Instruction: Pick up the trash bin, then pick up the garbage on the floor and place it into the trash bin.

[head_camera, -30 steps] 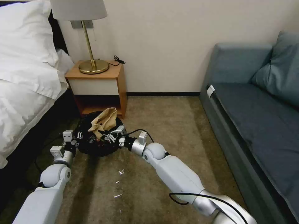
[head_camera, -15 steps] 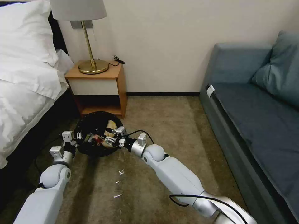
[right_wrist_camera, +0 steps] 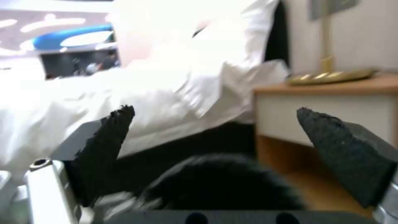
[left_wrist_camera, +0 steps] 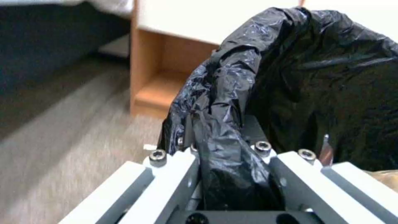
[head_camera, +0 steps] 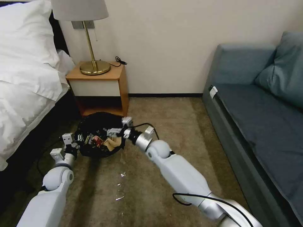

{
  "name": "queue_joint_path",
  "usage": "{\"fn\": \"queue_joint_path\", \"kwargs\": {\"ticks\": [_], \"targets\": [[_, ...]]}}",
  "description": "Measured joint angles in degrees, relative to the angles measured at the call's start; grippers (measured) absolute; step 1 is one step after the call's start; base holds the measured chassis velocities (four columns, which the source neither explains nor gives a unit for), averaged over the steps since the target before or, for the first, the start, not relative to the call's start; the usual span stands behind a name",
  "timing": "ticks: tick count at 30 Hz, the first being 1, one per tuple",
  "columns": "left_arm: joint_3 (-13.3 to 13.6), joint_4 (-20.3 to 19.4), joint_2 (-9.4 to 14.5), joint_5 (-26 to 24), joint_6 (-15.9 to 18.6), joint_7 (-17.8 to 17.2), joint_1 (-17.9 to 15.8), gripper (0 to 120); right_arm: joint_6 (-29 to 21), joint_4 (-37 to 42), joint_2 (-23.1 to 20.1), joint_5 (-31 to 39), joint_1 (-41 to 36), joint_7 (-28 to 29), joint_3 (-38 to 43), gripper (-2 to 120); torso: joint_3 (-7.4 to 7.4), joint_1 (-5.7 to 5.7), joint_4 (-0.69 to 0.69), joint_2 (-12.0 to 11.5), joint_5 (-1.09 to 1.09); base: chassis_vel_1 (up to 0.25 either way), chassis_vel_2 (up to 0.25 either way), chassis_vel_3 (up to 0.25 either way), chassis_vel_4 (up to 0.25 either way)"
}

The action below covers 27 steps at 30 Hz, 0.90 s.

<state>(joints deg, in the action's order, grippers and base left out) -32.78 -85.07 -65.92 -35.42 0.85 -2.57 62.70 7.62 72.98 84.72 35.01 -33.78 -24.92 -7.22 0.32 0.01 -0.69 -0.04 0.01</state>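
Two grippers at the trash bin point(head_camera: 99, 138): my left gripper point(left_wrist_camera: 232, 161) clamps its bag-lined rim; my right gripper point(head_camera: 117, 131), jaws spread empty, hangs over dropped garbage point(head_camera: 110, 143), and should next lift clear.

Left gripper point(left_wrist_camera: 232, 174) in foreground, pale fingers point(left_wrist_camera: 170, 174) clamped on bunched fold of black plastic bag point(left_wrist_camera: 315, 71) at trash bin point(left_wrist_camera: 344, 102) rim. Bag crumpled, glossy, draped over rim and pinched between jaws. Tan paper scrap point(left_wrist_camera: 385, 177) at frame edge, just beside gripper. Behind bin: wooden nightstand point(left_wrist_camera: 166, 62), open lower shelf, white drawer front. Beige-brown carpet floor point(left_wrist_camera: 62, 140) beside it. Dark bed base point(left_wrist_camera: 49, 40) farther off, blurred.
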Motion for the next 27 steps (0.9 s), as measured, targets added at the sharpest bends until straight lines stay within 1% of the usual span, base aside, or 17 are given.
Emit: {"fn": "queue_joint_path", "kwargs": {"ticks": [2, 3, 4, 5, 6, 7, 8, 9, 10, 12, 14, 17, 20, 21, 23, 25, 27], "targets": [[-0.01, -0.48, -1.39, -4.80, 2.60, -6.10, -0.81, 4, -0.64, 1.34, -1.43, 0.89, -0.14, 0.11, 2.81, 100, 0.00, 0.00, 0.00, 0.00, 0.00, 0.000, 0.000, 0.000, 0.000], [-0.01, -0.48, -1.39, -4.80, 2.60, -6.10, -0.81, 4, -0.64, 1.34, -1.43, 0.89, -0.14, 0.11, 2.81, 100, 0.00, 0.00, 0.00, 0.00, 0.00, 0.000, 0.000, 0.000, 0.000], [-0.29, -0.74, -2.22, -7.41, 3.73, -10.06, -1.56, 4, -0.93, 2.01, -2.25, 1.27, -0.45, 0.10, 4.53, 100, 0.00, 0.00, -0.01, 0.00, 0.00, 0.000, 0.000, 0.000, 0.000], [-0.29, -0.74, -2.22, -7.41, 3.73, -10.06, -1.56, 4, -0.93, 2.01, -2.25, 1.27, -0.45, 0.10, 4.53, 100, 0.00, 0.00, -0.01, 0.00, 0.00, 0.000, 0.000, 0.000, 0.000], [-0.46, -0.81, -2.55, -8.26, 4.09, -11.29, -1.88, 4, -1.15, 2.31, -2.57, 1.45, -0.66, 0.06, 5.19, 100, 0.00, 0.00, -0.01, 0.00, 0.00, 0.000, 0.000, 0.000, 0.000], [-1.14, -0.90, -3.69, -10.66, 5.21, -15.20, -2.99, 4, -1.76, 3.13, -3.38, 1.97, -1.36, 0.00, 6.94, 100, 0.00, 0.00, -0.01, 0.00, 0.01, 0.000, 0.000, 0.000, 0.000], [-1.62, -0.77, -4.54, -11.94, 5.64, -17.06, -3.97, 4, -2.05, 3.82, -4.03, 2.35, -2.10, -0.10, 8.20, 100, 0.00, 0.00, 0.00, 0.00, 0.01, 0.000, 0.000, 0.000, 0.000], [-1.62, -0.77, -4.54, -11.94, 5.64, -17.06, -3.97, 4, -2.05, 3.82, -4.03, 2.35, -2.10, -0.10, 8.20, 100, 0.00, 0.00, 0.00, 0.00, 0.01, 0.000, 0.000, 0.000, 0.000], [-2.26, -0.25, -5.59, -13.48, 5.68, -18.24, -5.22, 4, -2.18, 4.43, -4.68, 2.54, -2.93, -0.24, 9.14, 100, 0.00, 0.00, 0.00, 0.00, 0.01, 0.000, 0.000, 0.000, 0.000], [-2.53, 0.09, -6.11, -14.56, 5.69, -18.61, -5.81, 4, -2.22, 4.77, -5.01, 2.58, -3.39, -0.39, 9.56, 100, 0.00, 0.00, -0.01, 0.00, 0.01, 0.000, 0.000, 0.000, 0.000], [-2.86, 2.00, -7.78, -16.68, 5.54, -18.71, -7.59, 4, -2.40, 5.70, -5.80, 2.58, -4.73, -1.01, 10.61, 100, 0.00, 0.00, -0.01, 0.00, 0.01, 0.000, 0.000, 0.000, 0.000], [-3.03, 3.01, -8.58, -17.02, 5.30, -18.55, -8.15, 4, -2.46, 5.99, -6.00, 2.56, -5.16, -1.17, 11.09, 100, 0.00, 0.00, -0.01, 0.00, 0.01, 0.000, 0.000, 0.000, 0.000], [-3.46, 5.46, -11.17, -17.54, 4.87, -18.16, -8.99, 4, -2.54, 6.40, -6.33, 2.43, -5.94, -1.78, 12.32, 100, 0.00, 0.00, 0.00, 0.00, 0.01, 0.000, 0.000, 0.000, 0.000], [-3.46, 5.46, -11.17, -17.54, 4.87, -18.16, -8.99, 4, -2.54, 6.40, -6.33, 2.43, -5.94, -1.78, 12.32, 100, 0.00, 0.00, 0.00, 0.00, 0.01, 0.000, 0.000, 0.000, 0.000], [-3.52, 6.60, -12.30, -17.22, 4.80, -18.02, -9.15, 4, -2.54, 6.41, -6.35, 2.31, -6.28, -2.02, 12.83, 100, 0.00, 0.00, -0.01, 0.00, 0.00, 0.000, 0.000, 0.000, 0.000], [-3.56, 7.52, -12.83, -16.71, 4.76, -17.97, -9.27, 4, -2.54, 6.39, -6.27, 2.08, -6.62, -2.15, 13.12, 100, 0.00, 0.00, -0.01, 0.00, 0.00, 0.000, 0.000, 0.000, 0.000], [-3.58, 8.22, -12.98, -16.39, 4.76, -17.96, -9.35, 4, -2.54, 6.30, -6.10, 1.84, -6.88, -2.20, 13.24, 100, 0.00, 0.00, 0.00, 0.00, 0.00, 0.000, 0.000, 0.000, 0.000]]}}
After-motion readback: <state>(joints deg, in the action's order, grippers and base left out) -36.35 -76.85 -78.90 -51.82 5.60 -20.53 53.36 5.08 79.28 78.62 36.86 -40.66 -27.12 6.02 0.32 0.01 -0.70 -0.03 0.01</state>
